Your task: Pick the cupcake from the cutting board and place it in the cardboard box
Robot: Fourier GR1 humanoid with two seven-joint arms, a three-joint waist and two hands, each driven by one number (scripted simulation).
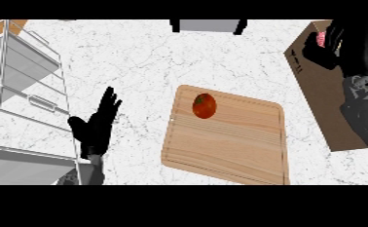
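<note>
My right hand (325, 49) is over the upper end of the brown cardboard box (323, 92) at the far right, its fingers curled round the pink cupcake (322, 38), which peeks out between them. The wooden cutting board (230, 136) lies in the lower middle of the counter and carries only a red tomato (204, 105) near its top left corner. My left hand (97, 123) rests open at the lower left, fingers up, well apart from the board.
A white wire rack with grey shelves (32, 99) fills the left edge. A grey appliance with dark legs (208, 25) sits at the counter's far edge. White marble counter (144, 60) stretches between rack, board and box.
</note>
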